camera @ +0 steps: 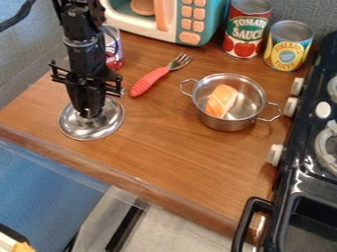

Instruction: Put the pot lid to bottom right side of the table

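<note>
Black handle (245,221) foremost, then round, shiny silver pot lid (111,122) with narrow fingers (93,106) at its middle

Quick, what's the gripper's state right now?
Gripper: at the lid's middle; it's closed; whether it's holding the lid can't be told.

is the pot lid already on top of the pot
No, the lid is on the table beneath the gripper, to the left of the open pot, with the fork between them.
</note>
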You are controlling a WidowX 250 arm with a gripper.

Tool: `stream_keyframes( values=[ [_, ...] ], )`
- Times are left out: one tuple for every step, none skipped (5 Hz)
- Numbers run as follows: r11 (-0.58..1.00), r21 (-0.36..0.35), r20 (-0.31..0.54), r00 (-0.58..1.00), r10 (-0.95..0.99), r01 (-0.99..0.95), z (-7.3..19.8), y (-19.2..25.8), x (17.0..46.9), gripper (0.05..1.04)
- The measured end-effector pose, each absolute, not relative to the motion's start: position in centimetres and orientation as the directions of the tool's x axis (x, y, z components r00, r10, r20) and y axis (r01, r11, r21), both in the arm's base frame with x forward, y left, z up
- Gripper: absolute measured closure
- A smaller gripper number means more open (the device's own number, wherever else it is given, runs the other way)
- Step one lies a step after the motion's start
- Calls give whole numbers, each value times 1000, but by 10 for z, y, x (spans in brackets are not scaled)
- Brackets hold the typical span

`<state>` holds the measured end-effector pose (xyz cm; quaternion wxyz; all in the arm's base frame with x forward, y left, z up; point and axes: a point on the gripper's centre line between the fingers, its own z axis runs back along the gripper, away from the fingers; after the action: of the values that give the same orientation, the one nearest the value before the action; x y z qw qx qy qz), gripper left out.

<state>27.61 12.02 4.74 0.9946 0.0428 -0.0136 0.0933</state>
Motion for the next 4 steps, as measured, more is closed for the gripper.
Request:
stream_keyframes(
  values=[
    [978, 50, 39, 979, 200, -202, 55, 113, 274, 802],
    [985, 28, 154, 975, 163, -169, 91, 84, 287, 802],
    [998, 20, 176, 983, 55, -60, 105, 34, 301, 802],
    [999, 14, 204, 978, -40, 38, 114, -8, 311, 802]
  ],
)
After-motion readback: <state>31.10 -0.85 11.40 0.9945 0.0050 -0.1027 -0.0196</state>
